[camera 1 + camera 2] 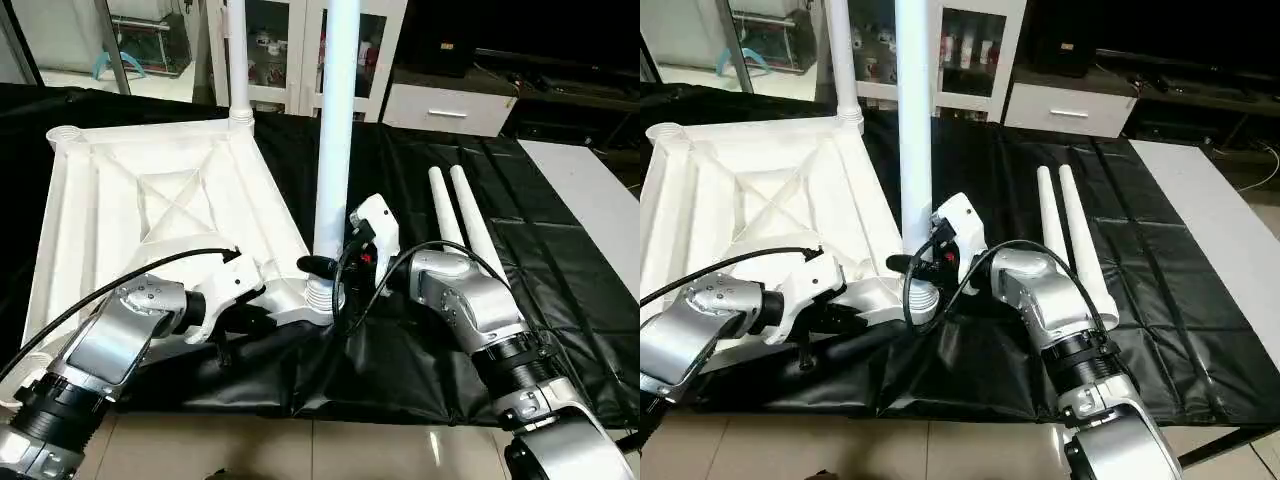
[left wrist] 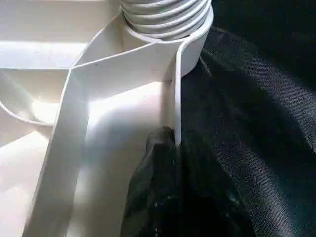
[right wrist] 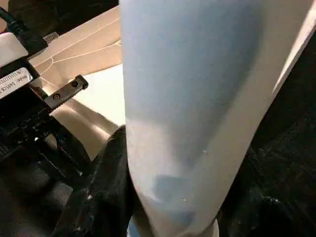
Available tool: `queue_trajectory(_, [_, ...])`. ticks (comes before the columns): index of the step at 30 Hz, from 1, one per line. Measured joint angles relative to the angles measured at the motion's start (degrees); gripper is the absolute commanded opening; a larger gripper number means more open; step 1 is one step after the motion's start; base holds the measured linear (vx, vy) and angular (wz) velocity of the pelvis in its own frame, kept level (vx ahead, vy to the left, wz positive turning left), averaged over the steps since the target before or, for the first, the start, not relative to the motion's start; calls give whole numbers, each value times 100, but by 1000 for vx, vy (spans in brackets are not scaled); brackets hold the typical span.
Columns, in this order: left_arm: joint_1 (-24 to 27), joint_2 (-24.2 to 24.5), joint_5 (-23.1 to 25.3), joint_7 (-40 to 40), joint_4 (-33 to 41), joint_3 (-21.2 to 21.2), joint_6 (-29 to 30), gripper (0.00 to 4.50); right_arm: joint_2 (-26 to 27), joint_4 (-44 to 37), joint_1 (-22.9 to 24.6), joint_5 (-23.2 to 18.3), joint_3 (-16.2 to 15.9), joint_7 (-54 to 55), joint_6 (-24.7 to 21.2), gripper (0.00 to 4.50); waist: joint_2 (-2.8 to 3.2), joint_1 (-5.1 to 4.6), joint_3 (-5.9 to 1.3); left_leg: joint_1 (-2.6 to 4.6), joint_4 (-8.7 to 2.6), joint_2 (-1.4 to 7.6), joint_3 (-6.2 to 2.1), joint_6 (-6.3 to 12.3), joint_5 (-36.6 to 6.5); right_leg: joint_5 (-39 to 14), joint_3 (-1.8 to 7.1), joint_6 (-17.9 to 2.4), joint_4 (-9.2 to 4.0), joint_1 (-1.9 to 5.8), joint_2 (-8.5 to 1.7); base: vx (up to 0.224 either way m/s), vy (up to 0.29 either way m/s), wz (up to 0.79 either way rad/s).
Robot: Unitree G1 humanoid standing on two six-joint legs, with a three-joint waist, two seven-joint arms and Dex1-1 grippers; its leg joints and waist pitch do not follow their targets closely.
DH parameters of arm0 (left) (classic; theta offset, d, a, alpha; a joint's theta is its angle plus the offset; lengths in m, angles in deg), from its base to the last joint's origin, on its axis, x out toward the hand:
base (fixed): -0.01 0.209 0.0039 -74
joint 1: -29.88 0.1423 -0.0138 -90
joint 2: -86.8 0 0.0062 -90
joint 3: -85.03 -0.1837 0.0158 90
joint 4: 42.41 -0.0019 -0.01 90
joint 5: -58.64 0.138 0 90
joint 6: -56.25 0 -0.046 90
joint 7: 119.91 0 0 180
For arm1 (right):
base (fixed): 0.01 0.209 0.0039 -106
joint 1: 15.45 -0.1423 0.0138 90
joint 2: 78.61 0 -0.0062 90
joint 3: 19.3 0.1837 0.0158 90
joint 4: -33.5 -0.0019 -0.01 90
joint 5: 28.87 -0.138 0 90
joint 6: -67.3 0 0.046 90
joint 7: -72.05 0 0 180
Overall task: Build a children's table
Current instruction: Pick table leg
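The children's table top (image 1: 150, 200) lies upside down on a black cloth, ribbed side up. One white leg (image 1: 238, 60) stands upright in the far corner socket. A second leg (image 1: 335, 130) stands upright in the near right corner socket (image 1: 322, 295), its threaded end showing. My right gripper (image 1: 325, 265) is shut on this leg just above the socket, and the leg (image 3: 187, 113) runs between the black fingers (image 3: 106, 163). My left gripper (image 2: 170, 140) is shut on the top's rim (image 2: 174, 84) beside that socket. Two more legs (image 1: 455, 215) lie side by side to the right.
The black cloth (image 1: 560, 290) covers the work table up to its front edge, with tiled floor below. A bare white surface (image 1: 600, 200) adjoins at the right. Cabinets and a glass case stand behind. The far left corner socket (image 1: 65, 135) has no leg in it.
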Motion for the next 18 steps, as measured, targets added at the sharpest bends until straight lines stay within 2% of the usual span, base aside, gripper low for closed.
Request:
queue_trajectory(10, [-5,-39,38,-8,-1,6,0,0,82,115,152,-215,287,71,75,187,-4,3,0,-1,-1,0,-1,0,0,0,0,0,0,3,-1,0,0,0])
queue_trajectory(15, [-48,-105,46,-64,-78,4,0,0,241,104,452,-423,632,275,253,187,-1,-3,1,1,-2,-2,1,0,0,-1,0,1,-1,4,-6,0,0,0])
queue_trajectory(18, [-80,-157,57,-91,-134,4,-2,0,313,44,631,-459,705,391,474,187,2,4,0,4,-10,-2,1,0,0,-1,0,1,-1,7,-7,0,0,0])
